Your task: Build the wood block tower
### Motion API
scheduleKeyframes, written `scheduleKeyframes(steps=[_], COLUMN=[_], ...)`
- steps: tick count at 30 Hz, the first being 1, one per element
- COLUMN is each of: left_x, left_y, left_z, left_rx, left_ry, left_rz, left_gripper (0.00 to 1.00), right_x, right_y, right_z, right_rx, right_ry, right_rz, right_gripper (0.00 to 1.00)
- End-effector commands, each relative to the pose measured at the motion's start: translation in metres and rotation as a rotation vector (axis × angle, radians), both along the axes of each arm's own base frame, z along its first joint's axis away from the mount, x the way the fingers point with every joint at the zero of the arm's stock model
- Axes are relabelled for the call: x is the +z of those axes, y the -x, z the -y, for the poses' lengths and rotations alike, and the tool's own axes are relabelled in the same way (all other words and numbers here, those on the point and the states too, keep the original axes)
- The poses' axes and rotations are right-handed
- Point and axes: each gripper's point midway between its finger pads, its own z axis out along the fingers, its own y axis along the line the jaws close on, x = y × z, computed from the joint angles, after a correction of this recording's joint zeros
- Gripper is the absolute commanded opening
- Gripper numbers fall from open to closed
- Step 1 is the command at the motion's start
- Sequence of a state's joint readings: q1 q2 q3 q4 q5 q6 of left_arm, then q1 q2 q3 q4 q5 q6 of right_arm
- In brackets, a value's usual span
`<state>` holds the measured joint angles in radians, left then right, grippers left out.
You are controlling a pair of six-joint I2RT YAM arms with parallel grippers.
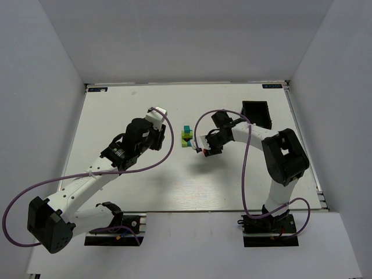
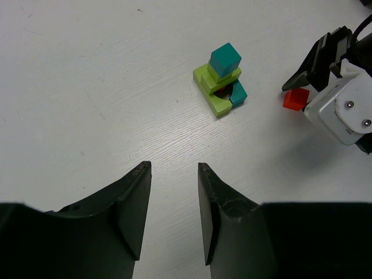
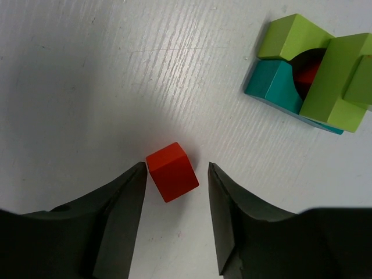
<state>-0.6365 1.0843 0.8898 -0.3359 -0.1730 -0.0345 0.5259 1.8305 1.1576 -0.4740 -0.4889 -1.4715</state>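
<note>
1. The wood block tower [image 2: 222, 78] stands ahead of the right gripper [image 3: 175, 167] and off to one side, near but apart. In the right wrist view it sits up and to the right of the fingertips. It is a short stack of lime and teal pieces with something red tucked inside, and a teal cube on top.
2. A loose red cube [image 3: 172, 171] sits between the right gripper's fingers, apparently resting on the table [image 3: 87, 70], though I cannot be sure it is not lifted a little.
3. The step in hand looks like the pickup of that cube, the next piece for the stack.
4. The right gripper's jaws are set narrowly, only a little wider than the cube. One finger is at or almost at a cube corner, and a slim gap shows on the other side, so it is not yet clamped.
5. Next, I judge, the jaws must close squarely on the cube's faces. The cube sits slightly turned, so it may twist as they close.
6. The left gripper [image 2: 172, 165] is moderately spread and holds nothing. The tower is well ahead of its tips.
</note>
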Motion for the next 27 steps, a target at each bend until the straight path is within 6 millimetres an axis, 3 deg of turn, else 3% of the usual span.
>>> scheduleKeyframes(steps=[1,6,10,11,18,21,23,27], left_x=[0.003,0.003,0.003,0.003,0.003,0.003,0.003,0.003], left_y=[0.0,0.0,0.0,0.0,0.0,0.0,0.0,0.0], left_z=[-0.004,-0.004,-0.004,-0.004,-0.004,-0.004,-0.004,-0.004], left_rx=[0.011,0.011,0.011,0.011,0.011,0.011,0.011,0.011], left_ry=[0.01,0.01,0.01,0.01,0.01,0.01,0.01,0.01], left_rz=[0.014,0.014,0.014,0.014,0.014,0.014,0.014,0.014], left_gripper=[0.49,0.49,0.49,0.49,0.49,0.49,0.49,0.49], right_x=[0.009,0.011,0.028,0.031,0.111,0.13,0.138,0.131], right_y=[-0.009,-0.009,-0.008,-0.009,-0.026,-0.033,-0.039,-0.042], right_z=[-0.009,-0.008,-0.011,-0.011,-0.036,-0.047,-0.054,-0.061], right_rx=[0.005,0.002,-0.012,-0.021,-0.161,-0.22,-0.256,-0.284], right_ry=[-0.017,-0.011,-0.038,-0.047,-0.2,-0.234,-0.241,-0.211], right_rz=[0.027,0.017,0.031,0.034,0.063,0.04,0.026,-0.012], right_gripper=[0.51,0.28,0.21,0.21,0.19,0.19,0.19,0.19])
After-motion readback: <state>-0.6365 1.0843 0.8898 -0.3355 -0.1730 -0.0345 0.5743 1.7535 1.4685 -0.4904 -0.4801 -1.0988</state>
